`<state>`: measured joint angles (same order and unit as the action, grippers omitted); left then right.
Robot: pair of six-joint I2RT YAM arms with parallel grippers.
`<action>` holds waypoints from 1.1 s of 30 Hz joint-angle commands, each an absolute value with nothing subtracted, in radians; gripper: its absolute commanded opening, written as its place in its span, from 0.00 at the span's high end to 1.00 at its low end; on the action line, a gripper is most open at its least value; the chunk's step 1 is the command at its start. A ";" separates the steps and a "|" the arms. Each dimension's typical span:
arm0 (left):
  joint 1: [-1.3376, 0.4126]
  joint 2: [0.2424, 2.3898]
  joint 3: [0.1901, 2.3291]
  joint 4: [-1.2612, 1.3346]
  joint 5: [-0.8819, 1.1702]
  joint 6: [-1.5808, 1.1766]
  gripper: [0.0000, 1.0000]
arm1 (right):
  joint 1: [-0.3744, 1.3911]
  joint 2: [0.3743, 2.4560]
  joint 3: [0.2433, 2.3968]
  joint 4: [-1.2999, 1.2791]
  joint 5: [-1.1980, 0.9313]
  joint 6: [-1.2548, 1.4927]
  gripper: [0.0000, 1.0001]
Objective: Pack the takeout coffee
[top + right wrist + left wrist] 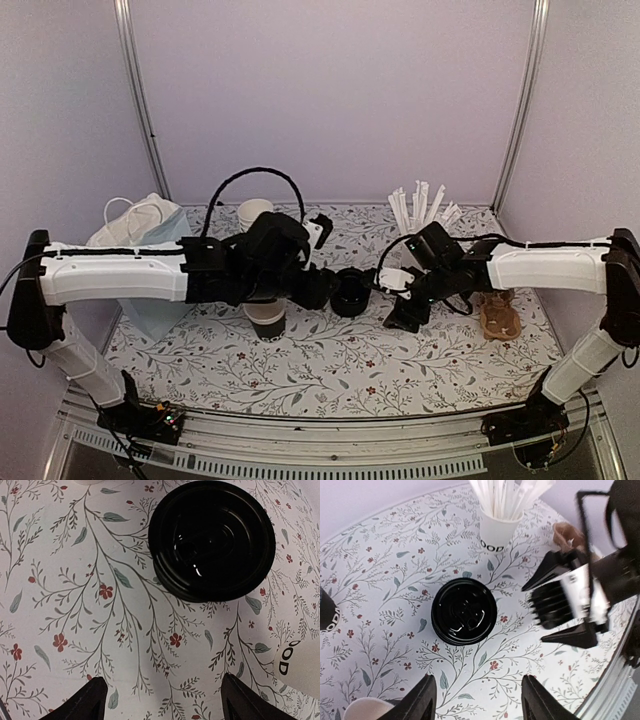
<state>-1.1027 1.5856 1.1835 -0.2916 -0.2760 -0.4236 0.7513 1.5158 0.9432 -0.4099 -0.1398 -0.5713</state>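
Note:
The black-walled paper cup (pixel 267 320) with a whitish rim stands uncovered just in front of my left arm; its rim (pixel 366 711) shows at the bottom left of the left wrist view. A round black lid (pixel 350 292) (pixel 464 611) (pixel 212 540) lies on the flowered tabletop between the two grippers and looks like the top of a short pile. My left gripper (pixel 322 288) (pixel 479 702) is open just left of the lid, with only table between its fingers. My right gripper (pixel 400 318) (pixel 164 702) is open to the right of the lid and holds nothing.
A white cup of wrapped straws (pixel 420 212) (pixel 500 527) (pixel 300 665) stands behind the right gripper. Another whitish-rimmed cup (pixel 255 212) (pixel 326 612) is behind the left arm. A white bag (pixel 140 230) lies at back left and a brown carrier (pixel 498 315) at right.

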 commanded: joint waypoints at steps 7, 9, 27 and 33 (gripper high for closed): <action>-1.106 1.353 1.154 -0.370 -0.433 -0.507 0.40 | 0.782 1.787 1.127 -0.290 -0.074 -0.401 0.17; -1.099 1.332 1.149 -0.391 -0.451 -0.514 0.40 | 0.786 1.827 1.148 -0.280 -0.079 -0.395 0.18; -1.086 1.230 1.064 -0.424 -0.454 -0.569 0.40 | 0.783 2.141 1.430 -0.051 0.127 -0.379 0.22; -1.013 1.247 1.115 -0.502 -0.431 -0.568 0.43 | 0.786 2.065 1.408 -0.121 0.017 -0.389 0.22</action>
<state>-1.0767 1.2396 1.0676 -0.4438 -0.4480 -0.5568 0.7807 2.1273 1.4174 -0.0910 0.0860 -0.3813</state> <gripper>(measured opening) 0.591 0.780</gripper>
